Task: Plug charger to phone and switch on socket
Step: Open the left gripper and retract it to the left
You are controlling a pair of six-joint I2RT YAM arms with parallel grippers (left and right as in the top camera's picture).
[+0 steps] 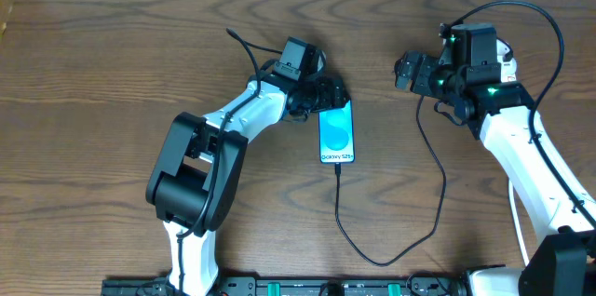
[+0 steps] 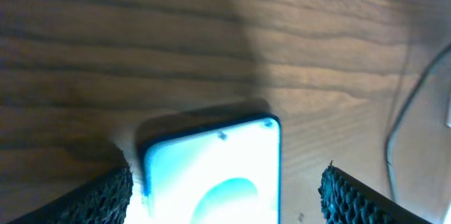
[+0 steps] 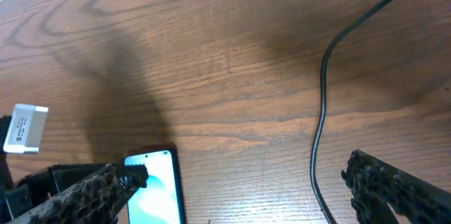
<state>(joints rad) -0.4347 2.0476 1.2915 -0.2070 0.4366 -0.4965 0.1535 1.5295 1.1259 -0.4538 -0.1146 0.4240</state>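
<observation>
- Okay, overhead: phone (image 1: 336, 135) lies screen-up on the counter (image 1: 112, 45). The charger (image 1: 336, 198) runs from its near end round towards your right tool (image 1: 407, 69). Plug looks seated. I can't spot the socket.
- Left wrist: left tool (image 2: 225, 192) is apart, straddling the phone's far end. Brace gently.
- Right wrist: tool apart, empty. Don't snag the charger.

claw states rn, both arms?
Left claw: open, fingers either side of the phone, not clamped on it.
Right claw: open, holding nothing.
</observation>
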